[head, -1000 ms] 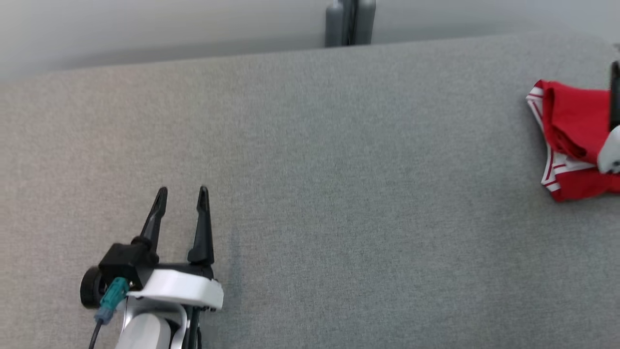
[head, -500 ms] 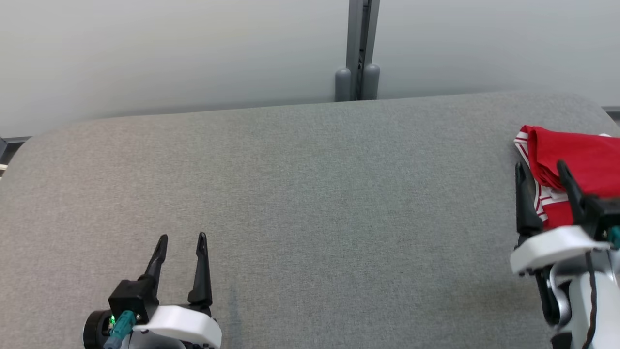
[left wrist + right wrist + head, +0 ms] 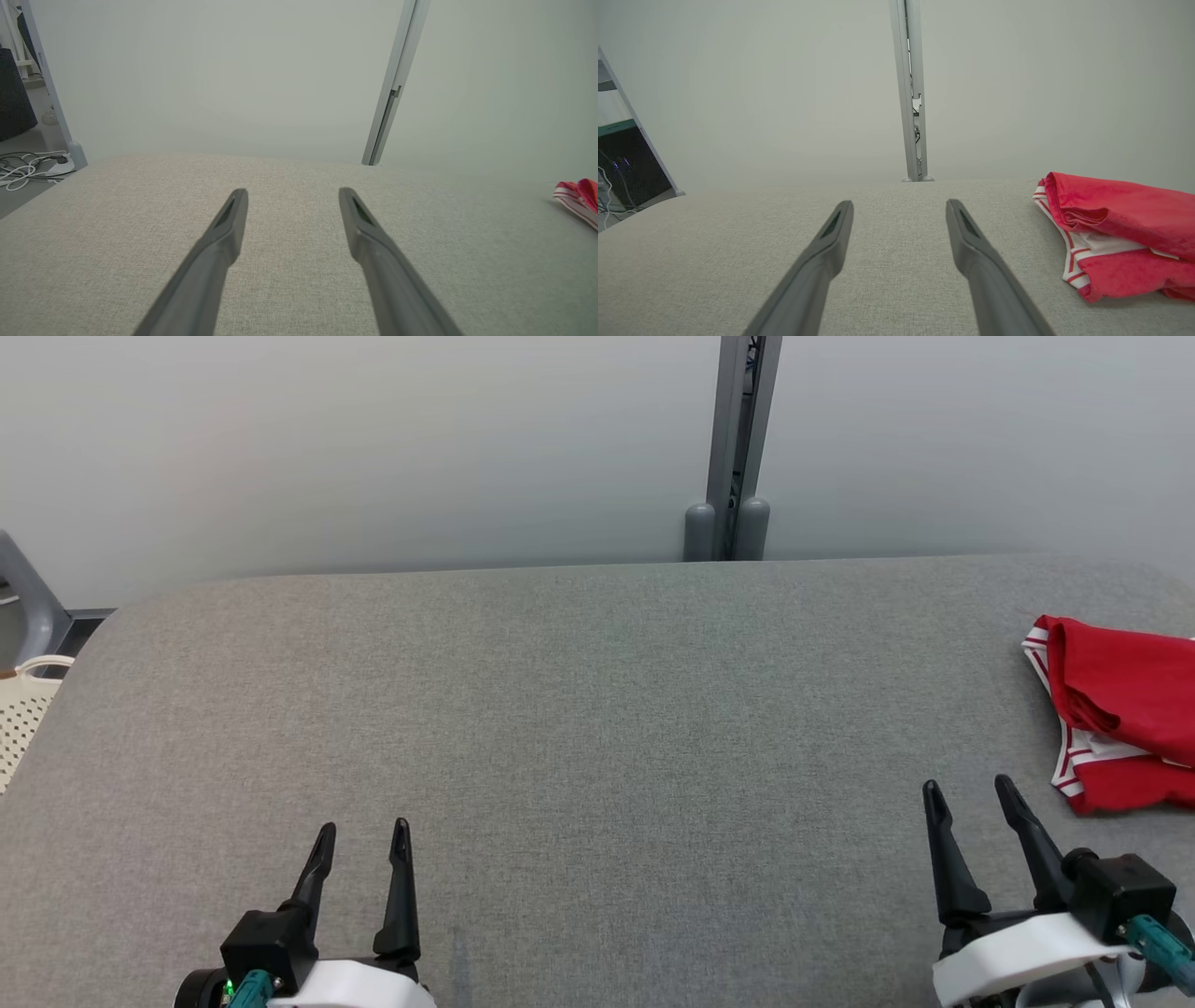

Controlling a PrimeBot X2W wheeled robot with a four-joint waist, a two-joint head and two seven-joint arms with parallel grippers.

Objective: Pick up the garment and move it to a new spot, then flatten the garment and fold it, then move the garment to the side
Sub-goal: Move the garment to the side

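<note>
The garment [image 3: 1125, 709] is red with white striped trim, folded into a small bundle at the far right of the grey table [image 3: 597, 728], partly cut off by the head view's edge. It lies to the right in the right wrist view as the garment [image 3: 1120, 233], and its tip shows at the right edge of the left wrist view as the garment [image 3: 579, 198]. My right gripper [image 3: 971, 791] is open and empty at the lower right, just left of and nearer than the garment. My left gripper [image 3: 362, 831] is open and empty at the lower left.
A pale wall with a grey post [image 3: 733, 448] stands behind the table's far edge. A cream perforated basket [image 3: 23, 709] sits off the table's left edge. Cables [image 3: 28, 165] lie on the floor beyond the left side.
The head camera tilted up, so the whole picture shifted down. My right gripper drew back from over the garment to the lower right, apart from it. The left gripper has moved a shorter way.
</note>
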